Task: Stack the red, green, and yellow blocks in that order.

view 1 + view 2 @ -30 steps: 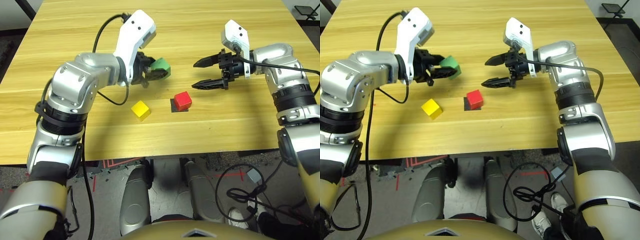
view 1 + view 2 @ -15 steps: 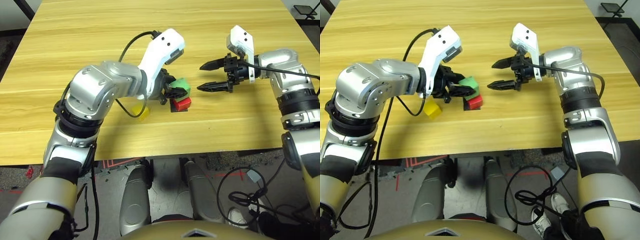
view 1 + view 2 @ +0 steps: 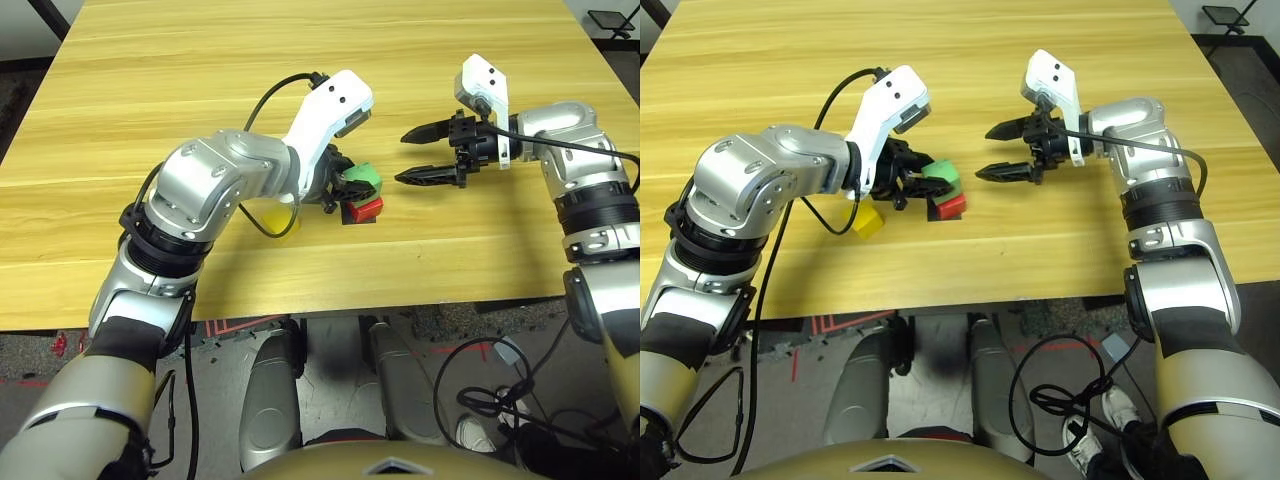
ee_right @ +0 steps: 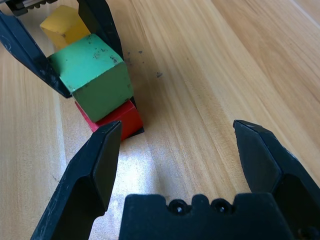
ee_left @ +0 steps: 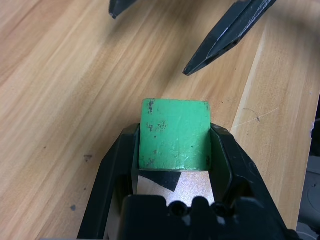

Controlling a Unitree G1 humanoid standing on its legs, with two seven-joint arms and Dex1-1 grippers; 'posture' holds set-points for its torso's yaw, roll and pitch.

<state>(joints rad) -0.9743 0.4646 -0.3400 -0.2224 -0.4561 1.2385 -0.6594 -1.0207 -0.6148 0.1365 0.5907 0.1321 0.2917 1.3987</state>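
Light wood table (image 3: 200, 80), smooth w/ fine grain lines, a few small dark specks, soft glare patches. Green block (image 5: 175, 134): matt paint, scuffed, dark chips and scratches on its faces. Red block (image 4: 120, 120): matt, plain. Yellow block (image 4: 62, 25): matt. Left gripper (image 5: 174, 150) and right gripper (image 4: 177, 150): 2 black fingers each, hard plastic look, slight sheen. Forearms (image 3: 215, 180) brushed silver metal, semi-gloss; white glossy plastic wrist housing (image 3: 335, 100); black rubbery cable (image 3: 275, 85).
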